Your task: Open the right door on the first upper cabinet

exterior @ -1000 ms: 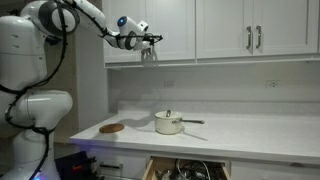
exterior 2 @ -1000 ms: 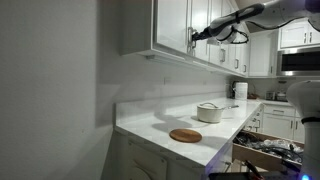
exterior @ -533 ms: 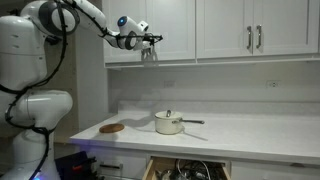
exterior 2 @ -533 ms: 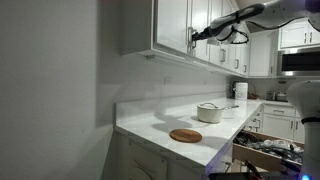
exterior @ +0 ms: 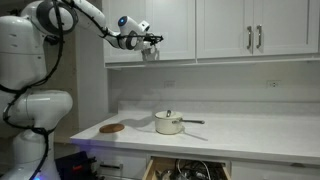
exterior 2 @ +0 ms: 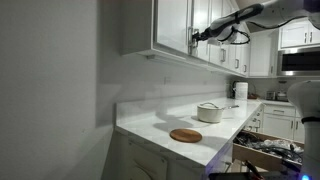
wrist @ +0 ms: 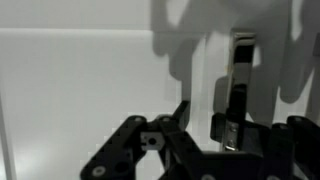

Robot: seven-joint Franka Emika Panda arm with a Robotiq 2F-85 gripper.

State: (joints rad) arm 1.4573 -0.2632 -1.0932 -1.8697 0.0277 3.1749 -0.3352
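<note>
**Right door shut, end effector at its handle**

The right door of the first upper cabinet sits flush and closed, and nothing has visibly shifted since half a second ago. The end effector is up at the centre seam, by the door's lower left edge. In the wrist view the silver handle stands just beside the dark fingers; whether they clamp it cannot be told

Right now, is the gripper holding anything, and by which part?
Cannot tell: the fingers are at the bar handle of the right door, but whether they grip it cannot be made out.
</note>
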